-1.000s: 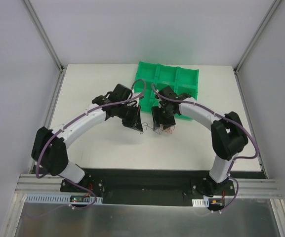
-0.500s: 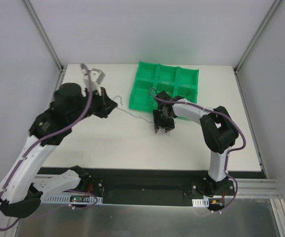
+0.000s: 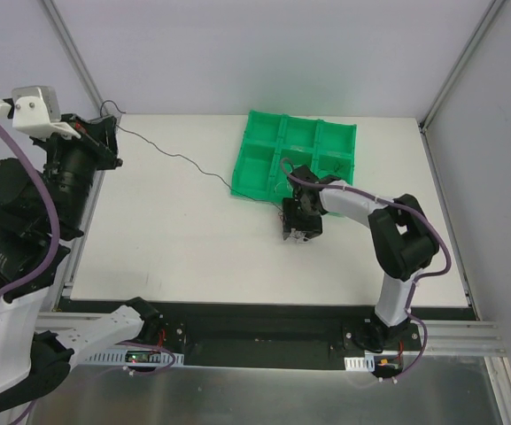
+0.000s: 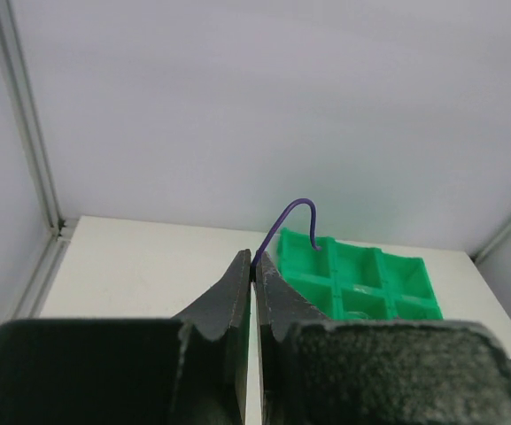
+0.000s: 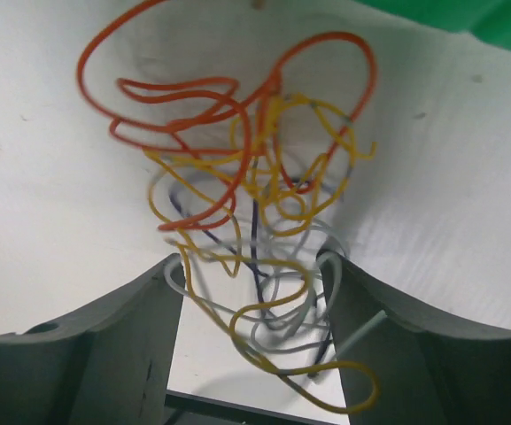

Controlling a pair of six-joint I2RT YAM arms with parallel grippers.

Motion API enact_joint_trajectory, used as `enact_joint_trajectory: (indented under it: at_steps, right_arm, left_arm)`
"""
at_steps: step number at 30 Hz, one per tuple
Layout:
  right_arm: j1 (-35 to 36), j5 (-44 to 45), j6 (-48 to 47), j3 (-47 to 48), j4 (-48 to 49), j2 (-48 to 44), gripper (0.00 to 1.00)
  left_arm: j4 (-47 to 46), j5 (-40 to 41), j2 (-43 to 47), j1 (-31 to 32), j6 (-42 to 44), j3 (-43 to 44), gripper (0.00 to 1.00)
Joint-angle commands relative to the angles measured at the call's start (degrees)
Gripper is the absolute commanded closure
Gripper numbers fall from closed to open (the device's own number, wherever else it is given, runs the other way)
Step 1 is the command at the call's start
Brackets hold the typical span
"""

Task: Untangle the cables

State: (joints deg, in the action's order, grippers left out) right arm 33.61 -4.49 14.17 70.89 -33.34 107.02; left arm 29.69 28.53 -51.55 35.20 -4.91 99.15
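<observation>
My left gripper (image 3: 104,113) is raised high at the far left and is shut on the end of a thin dark purple cable (image 3: 175,157). The cable hangs stretched across the table past the green tray's near-left corner to the tangle at my right gripper. In the left wrist view the jaws (image 4: 253,261) pinch that cable (image 4: 289,217), whose free tip curls over the tray (image 4: 361,274). My right gripper (image 3: 299,226) is low on the table in front of the tray (image 3: 264,142). In the right wrist view it is open (image 5: 253,301) around a tangle of orange, yellow, grey-white and dark cables (image 5: 255,195).
The green tray has several compartments and stands at the back centre of the white table (image 3: 175,239). Grey walls with metal corner rails (image 3: 82,75) enclose the table on the left, right and back. The left arm's body (image 3: 20,221) stands over the table's left edge.
My left arm rose and swung back to the far left, drawing the dark cable out of the tangle until it stretched across the table. The right gripper stayed low at the tangle.
</observation>
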Motion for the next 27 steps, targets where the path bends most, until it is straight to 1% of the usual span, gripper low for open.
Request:
enact_joint_trajectory:
  at_steps: [1,5,9,11,13,16,18,25,27]
  right_arm:
    - [-1.44,3.96,-0.81,-3.3,-1.99,-2.78,0.33]
    - [-2.84,4.14,-1.69,-4.8,-2.16,-4.19,0.3]
    - [-4.07,4.14,-2.48,-5.06,-2.69,-4.98,0.28]
    - [-4.25,4.14,-2.92,-5.24,-3.04,-5.16,0.27]
    - [-4.6,6.68,-2.93,-5.94,-3.13,-5.51,0.27]
    - [-5.21,6.86,-2.92,-7.61,-2.96,-6.82,0.26]
    - [-5.74,6.95,-3.19,-8.84,-2.78,-7.88,0.26]
    - [-6.36,6.87,-3.36,-9.98,-4.36,-9.55,0.25]
    - [-6.36,7.04,-2.84,-11.12,-4.28,-10.77,0.25]
  left_arm:
    - [-7.62,7.75,-2.76,0.04,5.68,1.92,1.0]
    - [-11.49,11.36,-3.73,0.04,8.06,4.2,1.0]
    - [-18.6,13.48,-4.87,0.04,16.66,8.24,1.0]
    - [-19.84,13.74,-5.84,0.04,19.48,10.09,1.0]
    - [-20.55,14.87,-6.28,0.04,21.42,11.84,1.0]
    - [-25.54,17.51,-5.5,0.04,26.25,11.68,1.0]
    - [-28.36,17.78,-5.23,0.04,28.89,12.02,1.0]
    - [-29.52,18.4,-7.51,0.04,33.82,18.79,1.0]
    - [-30.91,18.05,-7.78,0.04,32.87,18.01,1.0]
